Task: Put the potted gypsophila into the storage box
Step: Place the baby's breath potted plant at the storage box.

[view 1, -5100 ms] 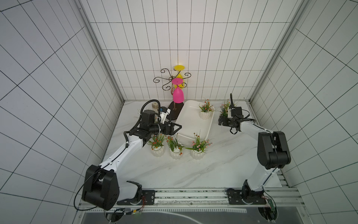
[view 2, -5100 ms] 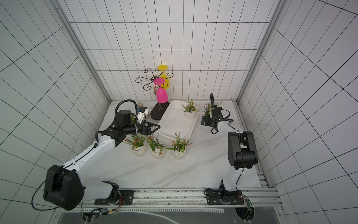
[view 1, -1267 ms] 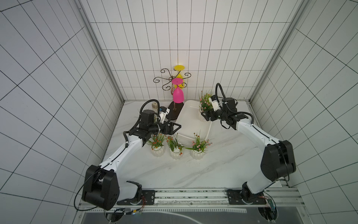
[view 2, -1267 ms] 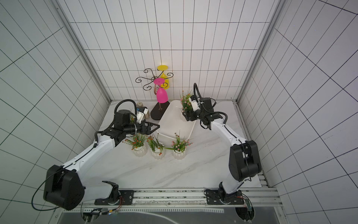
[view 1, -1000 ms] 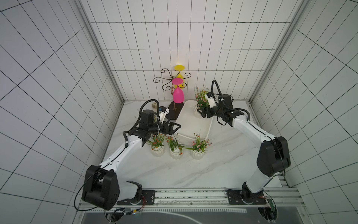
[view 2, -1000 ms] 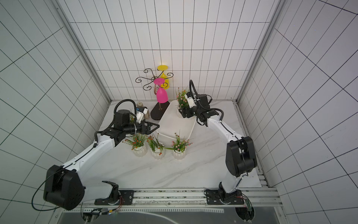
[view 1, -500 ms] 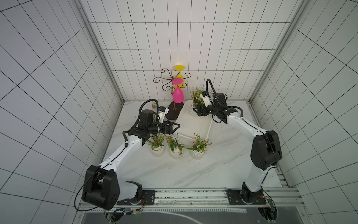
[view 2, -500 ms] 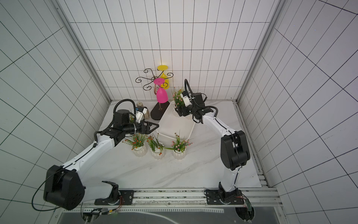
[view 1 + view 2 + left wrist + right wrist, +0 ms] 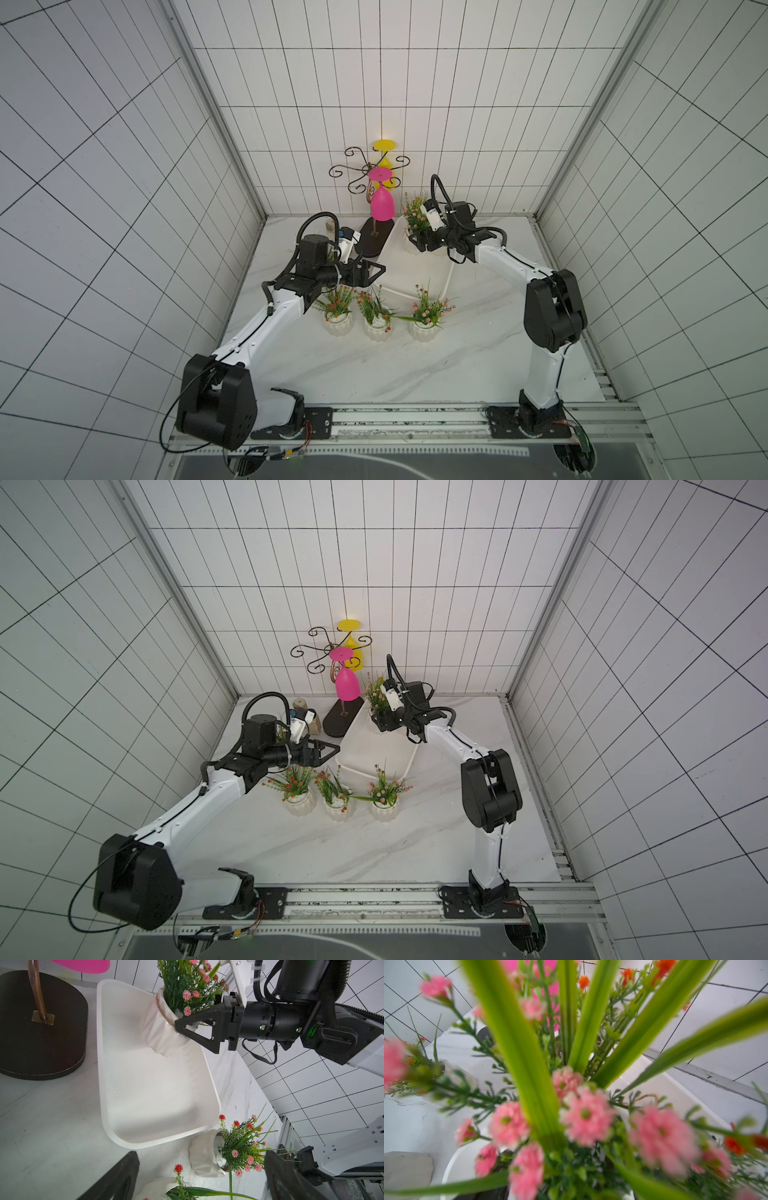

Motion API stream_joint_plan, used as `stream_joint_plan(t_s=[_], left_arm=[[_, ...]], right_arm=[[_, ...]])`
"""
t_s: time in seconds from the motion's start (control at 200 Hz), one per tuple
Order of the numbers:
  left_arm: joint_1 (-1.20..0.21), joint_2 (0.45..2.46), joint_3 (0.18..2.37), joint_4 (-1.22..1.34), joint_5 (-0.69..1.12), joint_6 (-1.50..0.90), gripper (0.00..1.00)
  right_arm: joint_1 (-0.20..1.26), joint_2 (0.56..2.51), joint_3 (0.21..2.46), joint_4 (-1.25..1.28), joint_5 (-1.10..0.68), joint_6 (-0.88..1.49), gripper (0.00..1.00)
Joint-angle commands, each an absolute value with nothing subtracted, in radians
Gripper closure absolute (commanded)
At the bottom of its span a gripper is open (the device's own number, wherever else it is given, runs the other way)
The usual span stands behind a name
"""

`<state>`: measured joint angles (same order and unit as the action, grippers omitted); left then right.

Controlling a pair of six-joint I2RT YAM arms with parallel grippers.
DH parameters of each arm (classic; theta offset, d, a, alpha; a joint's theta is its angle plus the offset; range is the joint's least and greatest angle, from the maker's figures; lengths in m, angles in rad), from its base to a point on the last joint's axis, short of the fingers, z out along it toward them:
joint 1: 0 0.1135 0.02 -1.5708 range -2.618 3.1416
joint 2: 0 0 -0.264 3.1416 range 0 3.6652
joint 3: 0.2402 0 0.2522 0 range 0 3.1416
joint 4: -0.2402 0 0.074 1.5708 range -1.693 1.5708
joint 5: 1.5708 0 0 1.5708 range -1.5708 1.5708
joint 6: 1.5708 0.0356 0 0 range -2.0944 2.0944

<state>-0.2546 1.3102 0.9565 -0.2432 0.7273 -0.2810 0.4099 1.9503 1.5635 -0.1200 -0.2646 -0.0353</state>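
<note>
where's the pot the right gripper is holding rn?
In both top views the pot is at the far end of the storage box, tilted, with the right gripper shut on its rim, next to the pink glass.

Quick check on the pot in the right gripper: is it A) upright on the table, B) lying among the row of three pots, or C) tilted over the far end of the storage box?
C: in the left wrist view the right gripper pinches the rim of the potted gypsophila, which leans over the storage box.
</note>
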Motion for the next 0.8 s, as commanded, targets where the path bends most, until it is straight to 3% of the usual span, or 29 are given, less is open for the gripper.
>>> stream_joint_plan(t_s=[0.0,0.795], left_arm=[[-0.250,1.299,0.950,-0.218,0.736,-0.281,0.06],[-0.241,1.302,0.950,-0.219,0.736,-0.282,0.06]], right_arm=[[0.424,1.955,1.719,-0.056,-0.258,-0.073,0.21],[0.430,2.144,1.851,-0.017,-0.163,-0.078,0.20]])
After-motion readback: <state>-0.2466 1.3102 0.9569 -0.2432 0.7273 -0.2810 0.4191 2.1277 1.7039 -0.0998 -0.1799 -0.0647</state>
